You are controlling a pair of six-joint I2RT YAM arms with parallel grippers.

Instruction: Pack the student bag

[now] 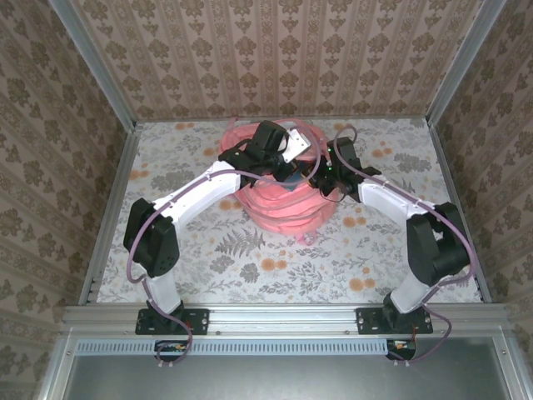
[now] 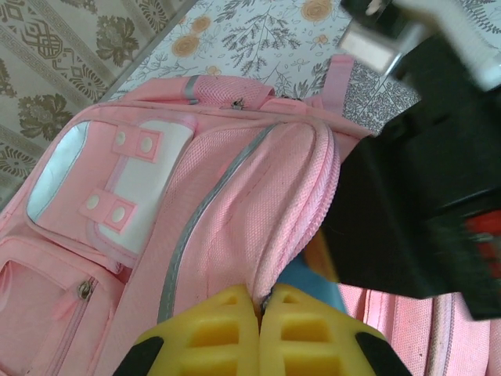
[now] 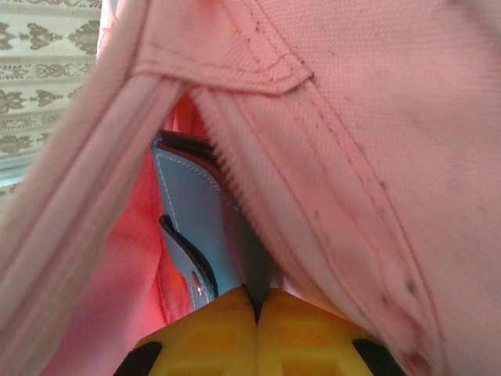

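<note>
Overhead, a large pink student bag (image 1: 283,212) sits at the far middle of a flower-patterned desk (image 1: 191,250), well away from the near edge. Two robot arms reach in from the near edge and meet over the top of the bag, one from each side.

From the left wrist, the left claw (image 2: 261,301) has its yellow fingers pressed together, pinching the pink mesh edge of the bag's zip opening. Beyond the fingers lie a white patch (image 2: 149,196) with pink tabs and a grey stripe (image 2: 196,227) running along the bag's front. A bit of blue shows inside the opening, just beside the fingers. The black body of the right arm (image 2: 423,196) is close on the right.

From the right wrist, the right claw (image 3: 256,301) is also closed, deep between pink fabric folds. A thin dark edge runs into the seam between its fingers; it belongs to a blue-grey item (image 3: 192,204) with white stitching that stands upright inside the bag, just behind the fingers.
</note>
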